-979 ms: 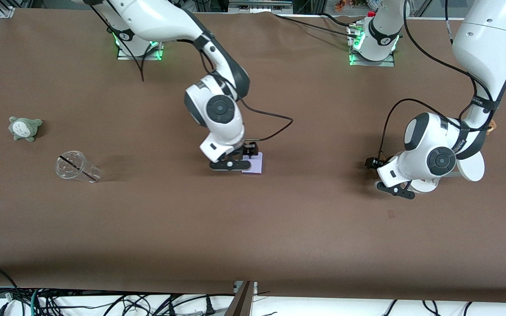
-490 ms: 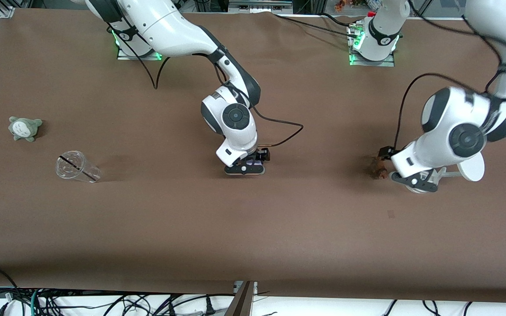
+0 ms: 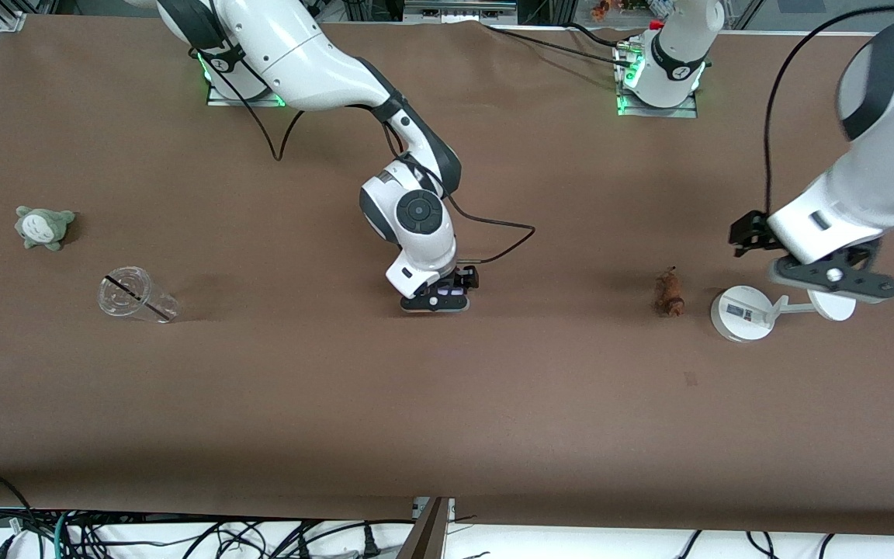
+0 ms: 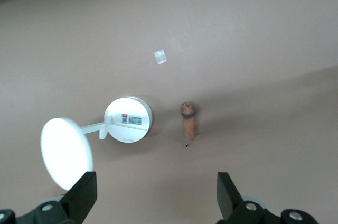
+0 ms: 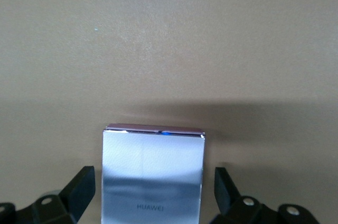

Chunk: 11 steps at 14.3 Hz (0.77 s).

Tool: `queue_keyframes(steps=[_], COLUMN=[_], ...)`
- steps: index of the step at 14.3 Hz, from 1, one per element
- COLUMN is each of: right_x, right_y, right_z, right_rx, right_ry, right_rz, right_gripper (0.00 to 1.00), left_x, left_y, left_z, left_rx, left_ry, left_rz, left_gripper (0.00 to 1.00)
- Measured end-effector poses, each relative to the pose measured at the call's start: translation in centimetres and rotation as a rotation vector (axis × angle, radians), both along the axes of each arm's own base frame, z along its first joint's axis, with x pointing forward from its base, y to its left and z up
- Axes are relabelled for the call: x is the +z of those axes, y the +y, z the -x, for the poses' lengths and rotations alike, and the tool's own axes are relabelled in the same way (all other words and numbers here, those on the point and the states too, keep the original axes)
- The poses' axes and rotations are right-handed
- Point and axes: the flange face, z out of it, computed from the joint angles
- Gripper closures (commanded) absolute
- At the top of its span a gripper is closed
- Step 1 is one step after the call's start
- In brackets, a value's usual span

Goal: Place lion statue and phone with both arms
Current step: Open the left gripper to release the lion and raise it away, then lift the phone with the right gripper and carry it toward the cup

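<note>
Above the stand (image 3: 742,313), left hand (image 3: 831,281) has risen.

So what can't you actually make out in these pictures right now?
- Phone: in the front view the right gripper covers nearly all of it; the right wrist view's edge cuts off its near end.
- Lion statue: too small in both the front and left wrist views to show its face or legs.
- Left gripper: the left wrist view shows only the fingertips.

Robotics lab, not a home. Two white arms bolted at base plates (image 3: 656,105) lit green, on a worktop (image 3: 447,404) covered in brown sheet. Aluminium framing (image 3: 8,19) at one corner. Loose cables (image 3: 183,536) tangled below the worktop's near edge.
</note>
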Motion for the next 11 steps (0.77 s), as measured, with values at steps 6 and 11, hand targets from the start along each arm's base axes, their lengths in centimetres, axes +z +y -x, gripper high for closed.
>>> queue_keyframes(steps=[6, 11], right_x=[-1.2, -1.0], right_y=[0.0, 0.1], right_z=[0.0, -0.2], right_rx=[0.0, 0.002], right_ry=[-0.01, -0.016], right_rz=[-0.008, -0.009], right_gripper=[0.19, 0.71], left_x=[2.1, 4.3], left_y=[2.8, 5.0], left_z=[0.7, 1.5], left_rx=[0.208, 0.263], left_ry=[0.04, 0.024], left_rz=[0.071, 0.134], left_gripper=[0.0, 0.0])
